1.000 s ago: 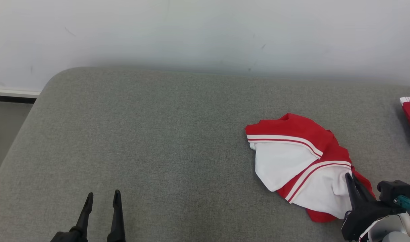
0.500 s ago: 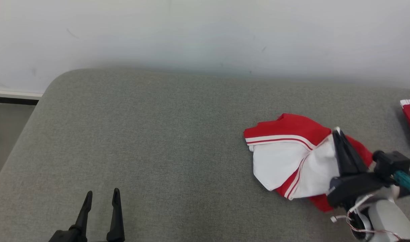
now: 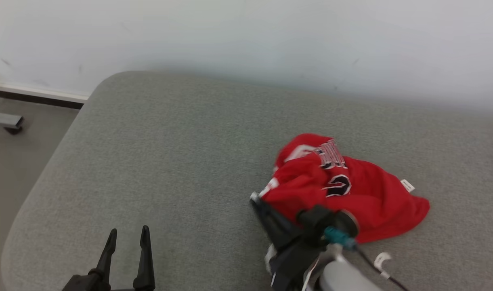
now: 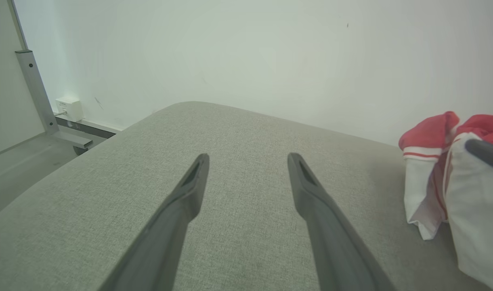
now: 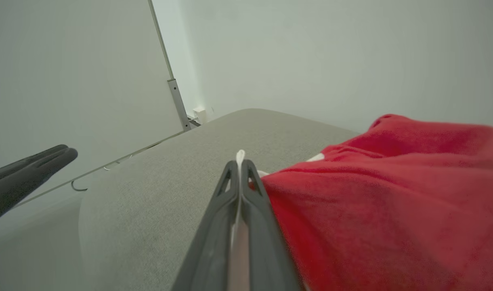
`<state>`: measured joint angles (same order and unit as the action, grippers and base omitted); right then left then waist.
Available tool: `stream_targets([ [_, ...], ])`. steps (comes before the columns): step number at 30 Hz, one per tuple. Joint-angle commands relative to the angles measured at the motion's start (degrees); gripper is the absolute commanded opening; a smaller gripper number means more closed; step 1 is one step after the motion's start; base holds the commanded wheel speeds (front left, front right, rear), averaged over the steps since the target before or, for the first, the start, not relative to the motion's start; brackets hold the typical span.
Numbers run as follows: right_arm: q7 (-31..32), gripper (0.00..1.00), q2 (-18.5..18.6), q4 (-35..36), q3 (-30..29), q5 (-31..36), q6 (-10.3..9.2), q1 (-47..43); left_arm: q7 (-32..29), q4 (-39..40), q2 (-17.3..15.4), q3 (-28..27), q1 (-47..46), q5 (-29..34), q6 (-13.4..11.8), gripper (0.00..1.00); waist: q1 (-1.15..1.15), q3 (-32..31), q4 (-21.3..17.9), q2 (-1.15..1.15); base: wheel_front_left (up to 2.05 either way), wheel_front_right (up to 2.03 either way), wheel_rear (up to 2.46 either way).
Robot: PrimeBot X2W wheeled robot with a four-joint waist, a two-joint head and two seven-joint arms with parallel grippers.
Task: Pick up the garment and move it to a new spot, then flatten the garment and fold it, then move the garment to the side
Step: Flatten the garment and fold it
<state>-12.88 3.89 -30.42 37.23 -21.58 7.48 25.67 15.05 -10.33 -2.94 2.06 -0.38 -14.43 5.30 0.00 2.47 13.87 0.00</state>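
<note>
The garment (image 3: 351, 198) is a red jersey with dark lettering and white trim, lying bunched right of centre on the grey padded surface (image 3: 169, 153). My right gripper (image 3: 257, 202) is at its left edge, shut on a white hem of the cloth. In the right wrist view the gripper (image 5: 240, 163) pinches a thin white strip, and the red garment (image 5: 391, 198) drapes to its right. My left gripper (image 3: 127, 238) stands open at the lower left, apart from the cloth, with nothing between its fingers. The left wrist view shows that gripper (image 4: 248, 159) open and the garment (image 4: 428, 194) at the far right.
A pale wall runs behind the padded surface. The surface's rounded corner and left edge drop to the floor (image 3: 12, 169), where a metal foot (image 3: 6, 121) stands. The left wrist view shows a metal post (image 4: 32, 89) and a white wall box (image 4: 68, 108).
My right gripper closed on the garment's edge and pulled it left, turning the cloth over so its red lettered side shows. The head camera has shifted. The left gripper stays open.
</note>
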Motion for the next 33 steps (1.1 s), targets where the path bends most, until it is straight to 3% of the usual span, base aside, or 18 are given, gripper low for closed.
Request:
stream_targets([
  [1,-0.38,0.0,-0.51,-1.46,2.37,-0.96,0.05,-0.02,0.17,-0.08,0.07,0.22,-0.43,-0.69,-0.2,1.0,0.0,0.37,1.66,0.0,0.0,0.0,0.0],
  [5,0.25,0.0,-0.74,-8.18,9.87,-3.95,0.05,0.22,0.17,-0.31,0.07,0.68,-0.5,-1.25,-0.21,1.0,0.0,0.67,2.39,0.0,0.0,0.0,0.0],
  [6,-0.03,0.2,-0.83,-9.58,11.34,-4.47,0.05,0.7,0.17,-0.35,0.08,0.91,-0.59,-1.23,-0.38,1.0,0.0,0.73,2.52,0.0,0.0,0.0,0.0],
  [7,-0.54,0.8,-0.97,-10.35,12.23,-5.3,0.05,1.25,0.17,-0.4,0.07,1.11,-0.66,-1.25,-0.53,1.0,0.0,0.78,2.55,0.0,0.0,0.0,0.0],
  [8,-0.83,1.0,-1.01,-11.0,13.27,-6.23,0.05,1.37,0.17,-0.45,0.05,1.21,-0.73,-1.22,-0.58,1.0,0.0,0.85,2.48,0.0,0.0,0.0,0.0],
  [15,-2.29,1.0,-0.98,-10.95,14.16,-9.04,0.05,3.65,0.17,-0.71,0.05,0.84,-0.57,-1.11,-0.53,1.0,0.0,0.4,0.46,0.0,0.0,0.0,0.0],
  [18,-2.3,1.0,0.41,-6.45,9.77,-7.81,0.05,3.47,0.17,-0.73,0.06,0.54,-0.06,-0.64,-0.42,1.0,0.0,-0.43,-0.75,0.0,0.0,0.0,0.0],
  [27,-2.24,1.0,6.52,8.37,-7.11,-1.11,0.05,-8.17,0.17,0.07,0.05,-0.67,1.9,0.29,-0.25,1.0,0.0,-2.99,-3.49,0.0,0.0,0.0,0.0],
  [33,-2.24,1.0,7.72,14.74,-15.41,1.17,0.05,-17.41,0.17,0.88,0.05,-2.0,2.95,1.15,0.15,1.0,0.0,-3.42,-4.63,0.0,0.0,0.0,0.0],
])
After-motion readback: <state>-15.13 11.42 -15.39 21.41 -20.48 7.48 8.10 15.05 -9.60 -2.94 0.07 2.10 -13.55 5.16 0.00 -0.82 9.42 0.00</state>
